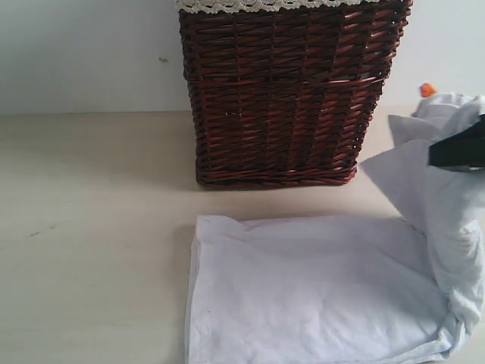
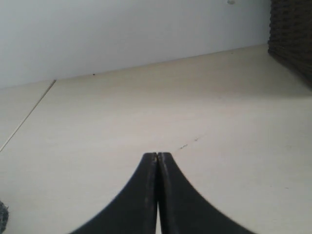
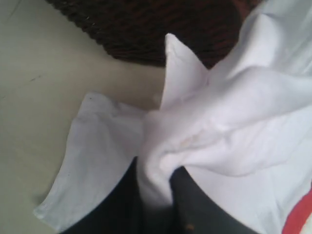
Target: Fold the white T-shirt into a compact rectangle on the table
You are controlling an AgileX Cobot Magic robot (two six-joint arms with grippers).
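Right hand (image 3: 156,170) tight on white T-shirt (image 1: 303,288); left hand (image 2: 158,155), wrist view only, closed, empty.

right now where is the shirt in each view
exterior: shirt lies lower right, in front of the basket, with its right end raised off the table.
left wrist: not in it.
right wrist: shirt fills most of the picture, bunched in the right gripper.
shared landmark: the basket, at the picture's edge in the left wrist view and behind the shirt in the right wrist view.
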